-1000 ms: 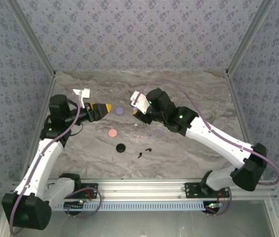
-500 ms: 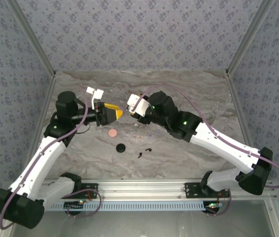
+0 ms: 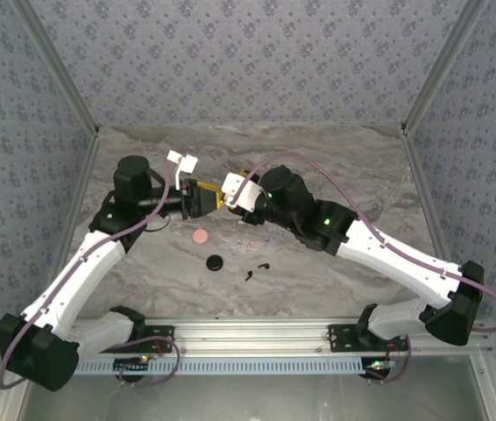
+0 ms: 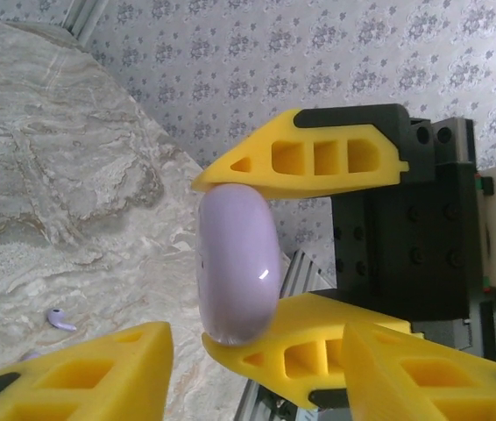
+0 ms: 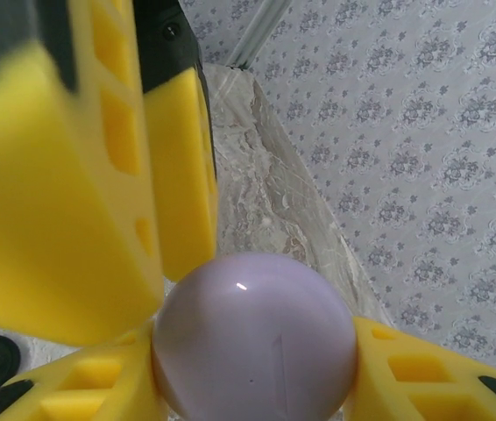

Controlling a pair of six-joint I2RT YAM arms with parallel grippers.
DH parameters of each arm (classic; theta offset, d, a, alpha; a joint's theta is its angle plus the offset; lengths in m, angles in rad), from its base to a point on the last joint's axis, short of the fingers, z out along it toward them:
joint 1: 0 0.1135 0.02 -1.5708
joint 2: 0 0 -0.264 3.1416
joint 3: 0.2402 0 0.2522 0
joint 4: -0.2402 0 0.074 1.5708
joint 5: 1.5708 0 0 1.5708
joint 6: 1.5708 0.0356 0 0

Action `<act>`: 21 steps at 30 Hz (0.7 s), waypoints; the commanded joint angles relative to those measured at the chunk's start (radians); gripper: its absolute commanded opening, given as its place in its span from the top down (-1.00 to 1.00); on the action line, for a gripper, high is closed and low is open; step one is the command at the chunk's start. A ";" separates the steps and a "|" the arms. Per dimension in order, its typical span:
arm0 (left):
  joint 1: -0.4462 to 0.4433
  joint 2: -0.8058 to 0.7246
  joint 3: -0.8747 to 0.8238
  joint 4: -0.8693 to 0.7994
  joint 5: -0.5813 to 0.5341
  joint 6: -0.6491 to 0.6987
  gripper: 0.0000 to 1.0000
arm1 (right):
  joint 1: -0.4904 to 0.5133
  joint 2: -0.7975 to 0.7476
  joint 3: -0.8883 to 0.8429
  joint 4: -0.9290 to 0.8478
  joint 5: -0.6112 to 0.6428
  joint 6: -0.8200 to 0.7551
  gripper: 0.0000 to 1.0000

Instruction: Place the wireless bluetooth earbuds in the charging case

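Nearer you than the lilac charging case (image 4: 237,267), the earbuds (image 3: 250,275) lie loose on the tabletop (image 3: 344,167), well apart from it. The case hangs in the air and looks closed. Your right hand (image 4: 217,261) clamps it rim to rim, so its long axis runs between those fingers. Your left hand (image 3: 206,199) meets it edge-on, fingers half-parted beside its broad faces, apparently not yet gripping. Beyond the case, there is free room to the back wall.
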 commanded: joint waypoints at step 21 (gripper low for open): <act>-0.049 0.047 0.041 0.048 -0.025 0.026 0.62 | 0.017 0.030 0.041 0.016 0.005 -0.001 0.04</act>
